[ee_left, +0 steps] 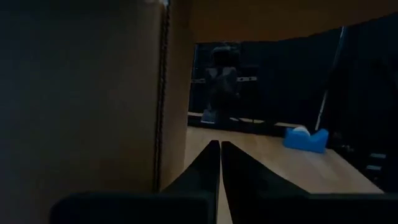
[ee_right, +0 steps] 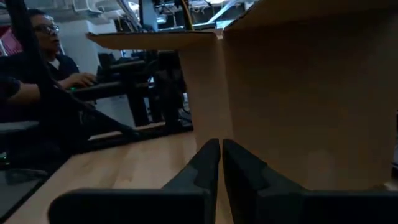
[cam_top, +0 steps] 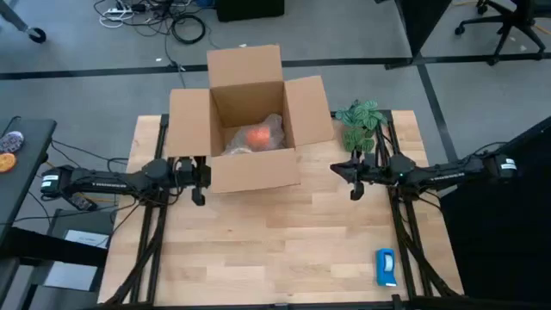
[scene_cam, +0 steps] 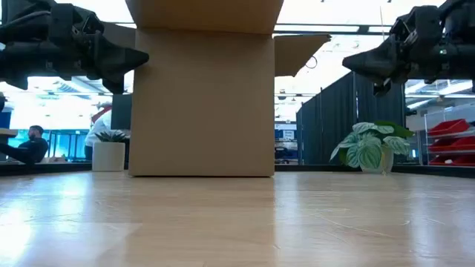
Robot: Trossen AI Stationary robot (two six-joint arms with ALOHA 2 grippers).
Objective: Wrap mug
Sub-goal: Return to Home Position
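An open cardboard box point(cam_top: 245, 168) stands at the table's far middle with its flaps spread. Inside it lies the orange mug point(cam_top: 258, 135), partly covered by pale, clear crumpled wrapping point(cam_top: 274, 127). My left gripper point(cam_top: 199, 191) hangs shut just off the box's near left corner, raised above the table point(scene_cam: 119, 55). In its wrist view the shut fingers point(ee_left: 220, 163) point past the box wall point(ee_left: 81, 99). My right gripper point(cam_top: 355, 187) is shut too and hovers to the right of the box point(scene_cam: 364, 65), its fingers point(ee_right: 221, 163) pointing at the box's side point(ee_right: 298, 93).
A potted plant point(cam_top: 362, 123) stands at the far right, just behind my right arm. A blue-and-white tape dispenser point(cam_top: 386, 267) lies near the table's front right corner. Bare wood point(cam_top: 275, 241) spans the near half. A person point(ee_right: 43, 56) sits beyond the table's left side.
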